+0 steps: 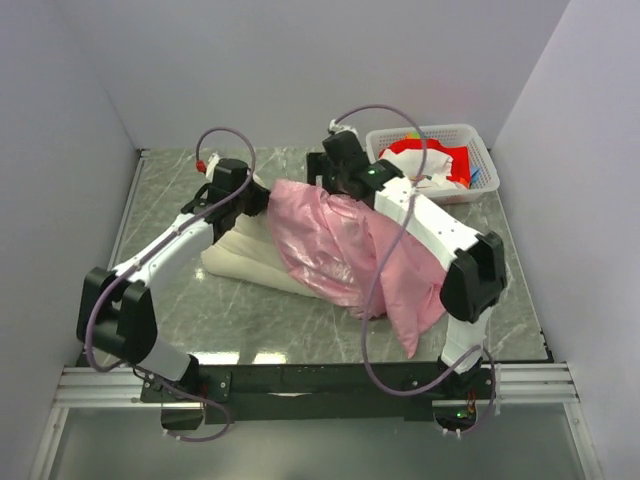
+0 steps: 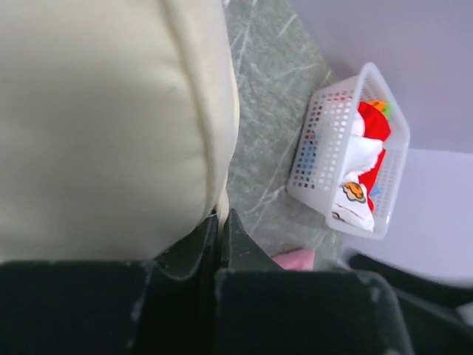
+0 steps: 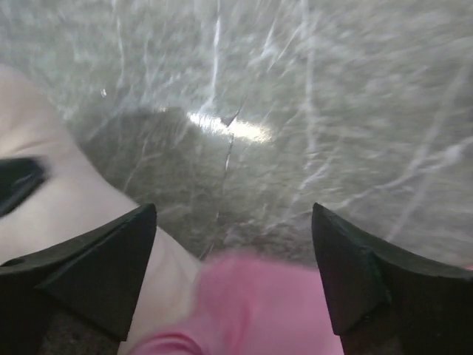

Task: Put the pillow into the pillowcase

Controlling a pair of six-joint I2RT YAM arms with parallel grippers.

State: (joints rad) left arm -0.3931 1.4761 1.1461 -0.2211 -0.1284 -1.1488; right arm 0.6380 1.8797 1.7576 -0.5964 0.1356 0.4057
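Note:
The cream-white pillow (image 1: 238,258) lies on the table left of centre, its right part covered by the crumpled pink pillowcase (image 1: 345,245). My left gripper (image 1: 257,196) is at the pillow's far edge. In the left wrist view it (image 2: 222,216) is shut on the pillow's (image 2: 103,126) seamed edge. My right gripper (image 1: 322,176) is at the pillowcase's far end. In the right wrist view it (image 3: 235,214) is open, with the pink pillowcase (image 3: 266,303) low between its jaws and the pillow (image 3: 59,200) by its left finger.
A white plastic basket (image 1: 480,150) with red and white items stands at the back right, also in the left wrist view (image 2: 310,159). Grey marble tabletop (image 1: 170,190). White walls close in on three sides.

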